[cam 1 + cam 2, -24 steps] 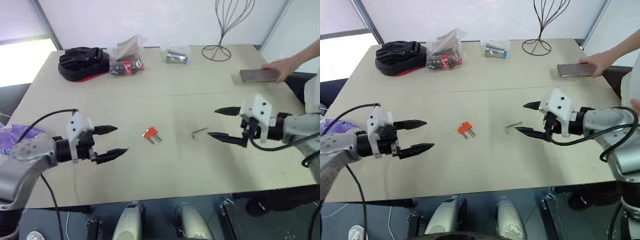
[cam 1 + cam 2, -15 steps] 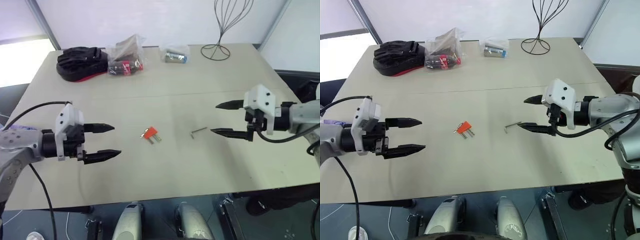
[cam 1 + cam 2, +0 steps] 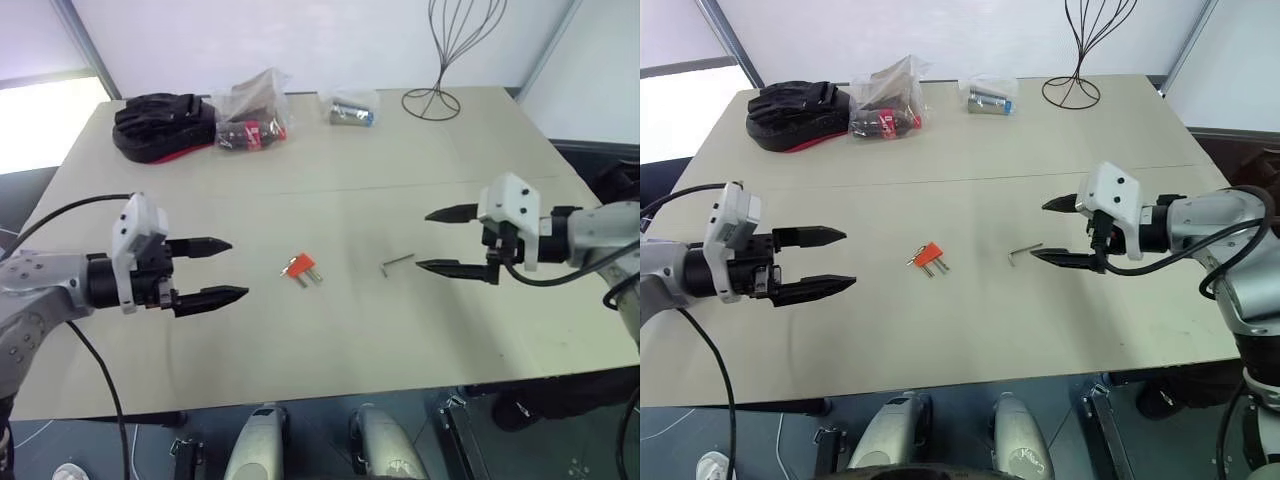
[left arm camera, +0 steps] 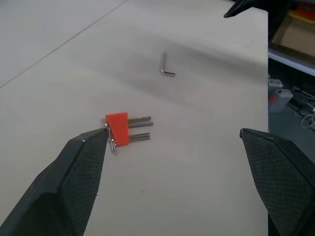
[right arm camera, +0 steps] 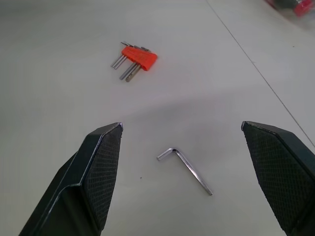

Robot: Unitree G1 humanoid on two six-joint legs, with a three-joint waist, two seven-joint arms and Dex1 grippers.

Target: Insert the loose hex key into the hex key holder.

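Left pincer is hovering over the counter with both black fingers spread wide, gripping nothing, pointing toward the middle. Right pincer is hovering on the opposite side, also spread wide and empty, pointing back toward the left one. Loose hex key is lying flat on the counter just beside the right pincer's lower fingertip, not touching it; in the right wrist view it is sitting between the two fingers, short leg bent down to the left. Hex key holder is lying flat near the counter's middle, between the two pincers, near the loose key but apart from it, with short metal keys sticking out of the red-orange block. In the left wrist view the holder is sitting just beside that pincer's one fingertip. Farther back on the counter: black padded glove, clear plastic bag with a red-and-black bottle, small bagged metal cylinder, black wire stand.
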